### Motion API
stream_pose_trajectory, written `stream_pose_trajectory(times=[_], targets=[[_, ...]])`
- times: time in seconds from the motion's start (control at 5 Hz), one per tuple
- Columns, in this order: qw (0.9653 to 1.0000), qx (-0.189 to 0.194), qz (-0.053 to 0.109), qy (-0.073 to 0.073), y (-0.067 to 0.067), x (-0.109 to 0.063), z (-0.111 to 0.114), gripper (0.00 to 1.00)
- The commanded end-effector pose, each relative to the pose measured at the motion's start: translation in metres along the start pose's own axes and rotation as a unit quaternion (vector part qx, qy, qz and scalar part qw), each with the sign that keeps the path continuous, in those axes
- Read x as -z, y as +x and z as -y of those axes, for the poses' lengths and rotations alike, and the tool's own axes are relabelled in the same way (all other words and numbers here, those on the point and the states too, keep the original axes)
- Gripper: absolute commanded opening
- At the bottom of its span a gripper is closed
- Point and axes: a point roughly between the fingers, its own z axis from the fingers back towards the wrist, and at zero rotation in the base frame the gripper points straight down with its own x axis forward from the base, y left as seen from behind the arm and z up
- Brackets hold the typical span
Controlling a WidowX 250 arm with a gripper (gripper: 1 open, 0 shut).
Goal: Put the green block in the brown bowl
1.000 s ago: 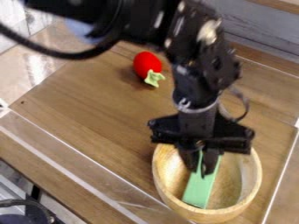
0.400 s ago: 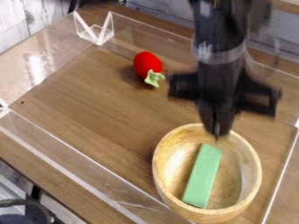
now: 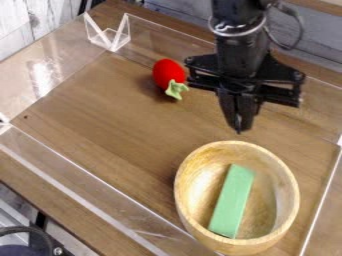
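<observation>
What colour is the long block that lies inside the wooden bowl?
Mint green, plain with no pattern. The block shows clearly in the camera view, lying in the light-brown bowl.

Robot arm: black, with a pale, shiny ring around the wrist | wrist: a chunky cylindrical housing with a wide black crossbar beneath it | end effector (image 3: 242, 127): two thin dark fingers tapering to a narrow tip | cables: a black loop beside the wrist

text: none legible | labels: none | numbers: none (surfaces all appear plain)
</observation>
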Motion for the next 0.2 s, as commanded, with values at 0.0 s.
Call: stream_pose_trajectory(times=[0.0], targets=[[0.9998,-0.003,0.022,-0.003,0.0075,-0.0018,-0.0011,0.00]])
